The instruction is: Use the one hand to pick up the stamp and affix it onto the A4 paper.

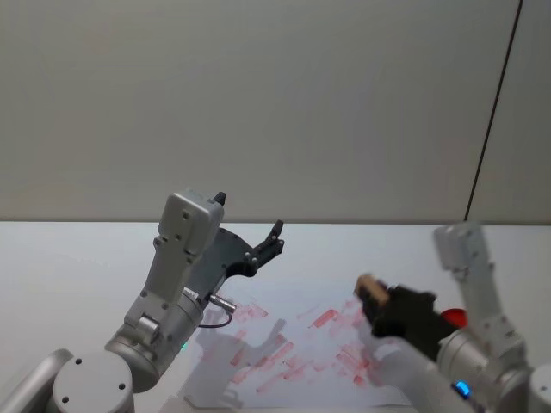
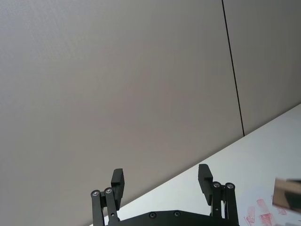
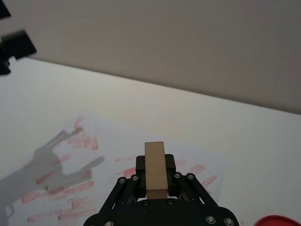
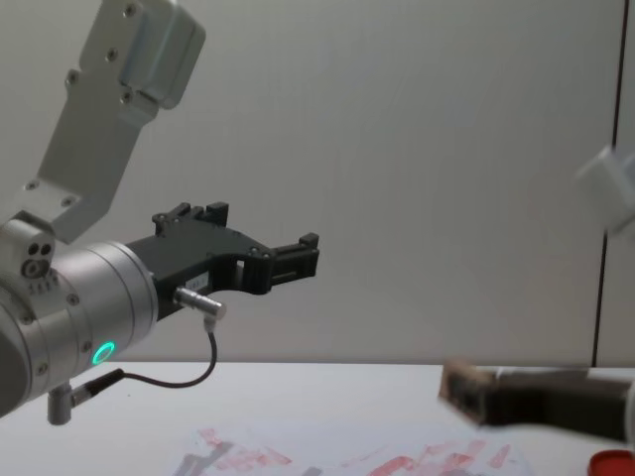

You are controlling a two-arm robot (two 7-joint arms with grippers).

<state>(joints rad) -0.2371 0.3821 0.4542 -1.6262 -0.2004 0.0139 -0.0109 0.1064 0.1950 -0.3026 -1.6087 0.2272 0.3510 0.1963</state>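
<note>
My right gripper (image 1: 380, 301) sits at the lower right of the head view, its jaws closed narrowly on the stamp (image 3: 155, 169) – the tan block is pinched between the two black fingertips and juts out past them. In the chest view the block hangs at the lower right, lifted clear of the A4 paper (image 1: 306, 376), which lies flat on the white table (image 1: 86, 258) at the bottom centre, streaked with red marks. The stamp is over the sheet's right-hand part. The red ink pad (image 1: 455, 317) lies just beside my right arm, off the paper's right edge. My left gripper (image 2: 161, 181) is raised at the centre left – jaws wide apart, holding nothing.
</note>
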